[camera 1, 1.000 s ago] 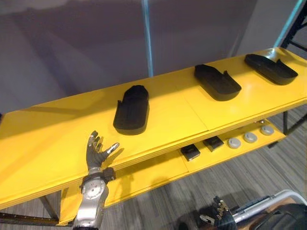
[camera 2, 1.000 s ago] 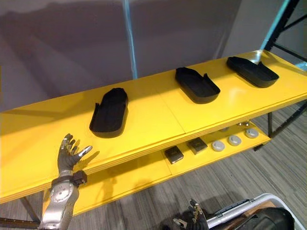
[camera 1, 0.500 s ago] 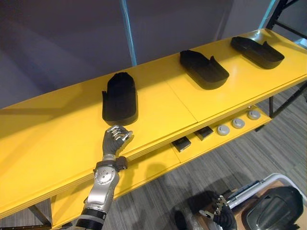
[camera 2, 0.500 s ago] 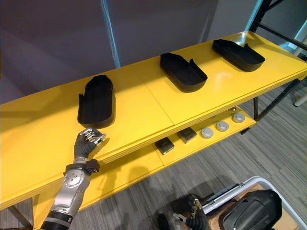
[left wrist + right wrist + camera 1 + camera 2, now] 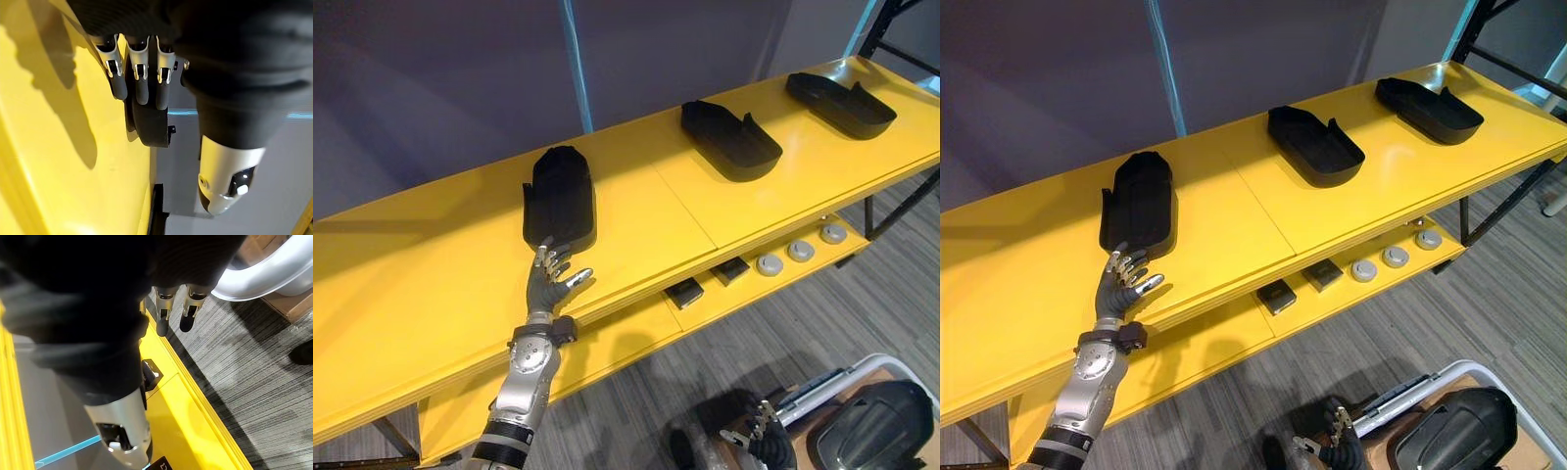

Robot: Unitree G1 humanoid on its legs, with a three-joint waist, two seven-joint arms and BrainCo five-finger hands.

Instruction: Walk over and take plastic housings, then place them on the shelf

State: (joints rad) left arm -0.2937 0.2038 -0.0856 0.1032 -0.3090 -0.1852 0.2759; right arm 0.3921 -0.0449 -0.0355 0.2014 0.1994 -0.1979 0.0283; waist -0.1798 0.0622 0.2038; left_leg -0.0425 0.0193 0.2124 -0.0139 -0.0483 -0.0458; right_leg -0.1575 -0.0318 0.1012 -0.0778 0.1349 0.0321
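Three black plastic housings lie on the yellow top shelf (image 5: 431, 264): a near one (image 5: 558, 201), a middle one (image 5: 729, 140) and a far one (image 5: 837, 103) at the right end. My left hand (image 5: 551, 284) is open above the shelf's front edge, and its straight fingertips reach the near end of the near housing. In the left wrist view the fingers (image 5: 139, 83) point at that housing (image 5: 151, 125); whether they touch it is unclear. Low down by the floor, my right hand (image 5: 766, 443) hangs with relaxed fingers (image 5: 164, 316) and holds nothing.
The lower yellow shelf (image 5: 607, 352) carries two small black boxes (image 5: 683, 292) and three grey round discs (image 5: 800, 251). A white-rimmed crate (image 5: 862, 377) with a dark housing (image 5: 876, 426) inside stands on the grey floor at the lower right.
The left hand's fingers, curled half a second ago, have straightened and reached forward to the near housing's end. The camera shifted after the earliest frames. The housings have not moved.
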